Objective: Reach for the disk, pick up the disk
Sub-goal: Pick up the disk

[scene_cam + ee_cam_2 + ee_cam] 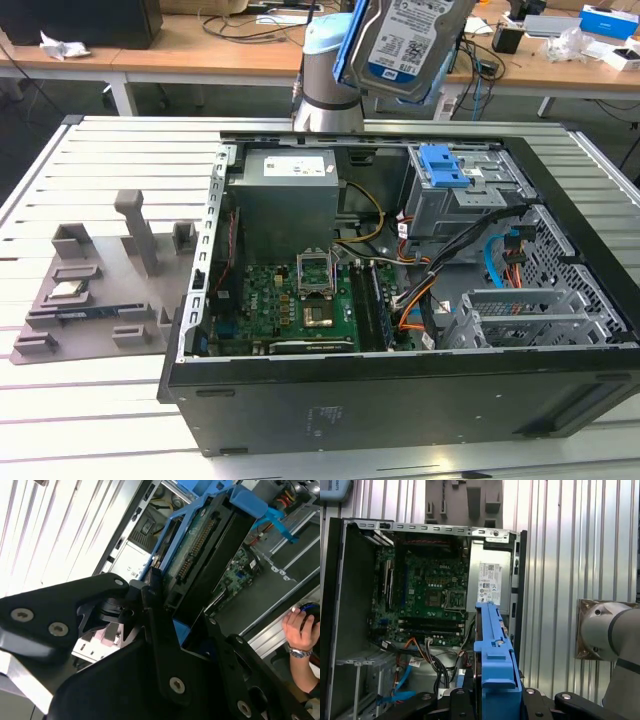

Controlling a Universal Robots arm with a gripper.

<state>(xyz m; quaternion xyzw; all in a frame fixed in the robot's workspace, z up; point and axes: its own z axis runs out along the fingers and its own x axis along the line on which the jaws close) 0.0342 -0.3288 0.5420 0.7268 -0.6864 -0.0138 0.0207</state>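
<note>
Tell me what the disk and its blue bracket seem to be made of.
The disk: probably metal, a dull silver-grey body showing around a printed white-and-blue label. Its bracket: likely moulded plastic, uniformly bright blue with a smooth, slightly shiny surface and a clip-like tab.

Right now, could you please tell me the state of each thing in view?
Disk, held up above the computer case, label showing.
Hand, shut on the disk.
Computer case, lying on its side, open.
Processor socket, cover apparently flipped up.
</note>
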